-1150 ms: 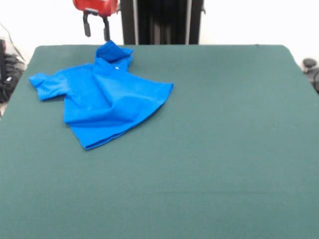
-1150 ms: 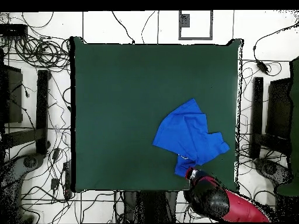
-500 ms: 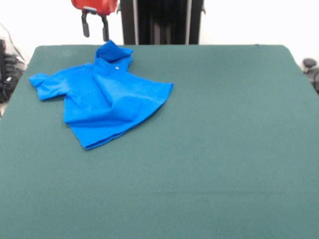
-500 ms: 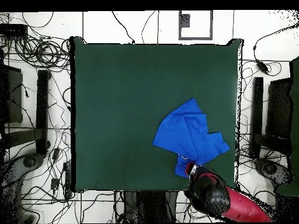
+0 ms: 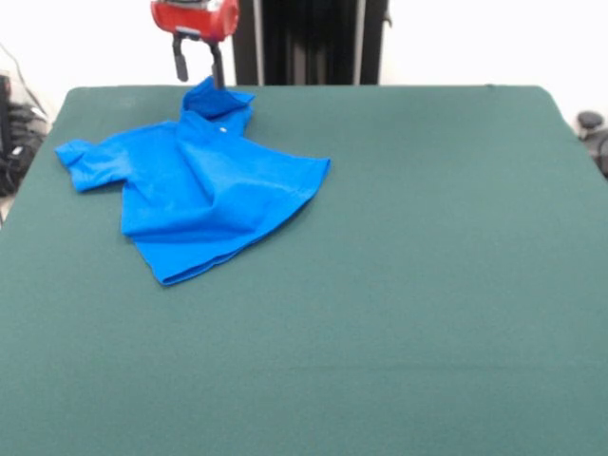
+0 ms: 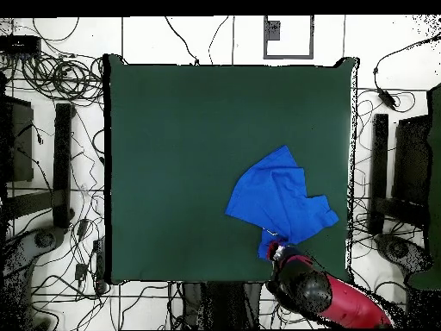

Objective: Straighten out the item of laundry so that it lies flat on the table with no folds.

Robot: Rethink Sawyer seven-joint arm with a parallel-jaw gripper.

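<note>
Still, the T-shirt [image 5: 195,185] lies rumpled, seemingly folded over itself.

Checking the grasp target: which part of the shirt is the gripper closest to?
The gripper, open, hangs by the bunched collar at the table's far edge. A sleeve sticks out flat toward the side edge, well away.

a dark green table [image 5: 427,285] bears only a rumpled blue t-shirt [image 5: 195,185] near one corner.
</note>
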